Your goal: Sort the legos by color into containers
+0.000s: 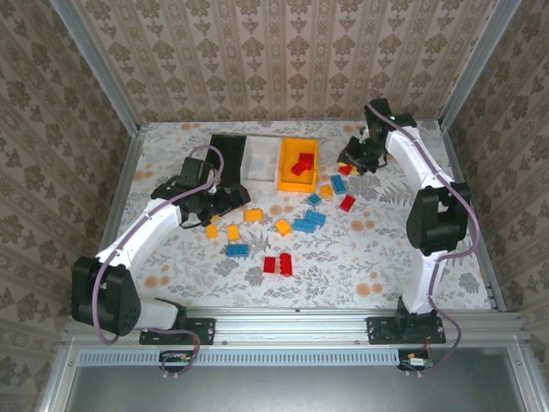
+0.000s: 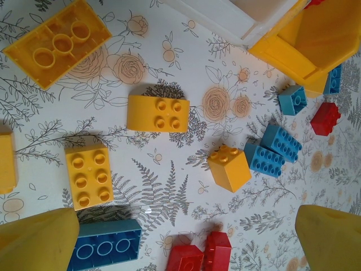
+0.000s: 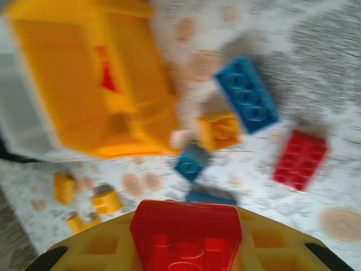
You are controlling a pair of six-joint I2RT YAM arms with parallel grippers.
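Three containers stand in a row at the back: black, white and orange-yellow, the last holding red legos. Loose red, blue and yellow legos lie scattered in front of them. My right gripper hovers just right of the orange-yellow bin, shut on a red lego that sits between its yellow fingers. The orange-yellow bin lies ahead of it to the left. My left gripper is open, low over the mat. Nothing is between its fingertips.
Near the left gripper lie a blue lego and yellow legos. Below the right gripper are a blue lego, a red one and a yellow one. Metal frame rails edge the mat.
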